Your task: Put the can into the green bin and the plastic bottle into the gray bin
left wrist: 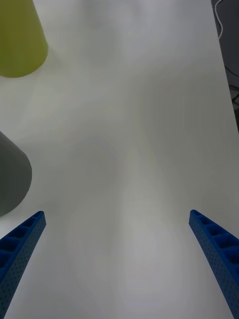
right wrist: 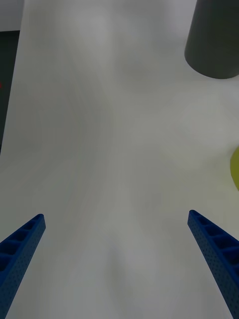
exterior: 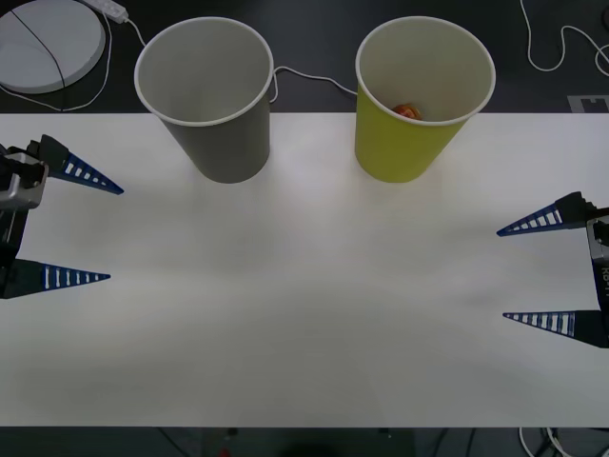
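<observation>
Both grippers hover spread apart and empty at the table's [exterior: 304, 314] side edges: left gripper [exterior: 84, 228], right gripper [exterior: 533, 271]. Forward and inward of the right one stands the green bin [exterior: 419, 105], the can [exterior: 407, 111] already inside. The gray bin [exterior: 209, 105] stands nearer the left gripper. No bottle is visible.

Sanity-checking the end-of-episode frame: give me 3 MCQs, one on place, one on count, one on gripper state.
1. Where is the can?
A. On the table
B. Inside the green bin
C. In the left gripper

2. How many bins stand on the table?
A. One
B. Two
C. Three

3. How are both grippers?
A. Open, holding nothing
B. Shut on the can
C. Shut, holding nothing

Key: 1 B, the can shows low inside the green bin. 2 B, the green one beside the gray bin. 3 A, left gripper and right gripper fingers are spread over bare table.
</observation>
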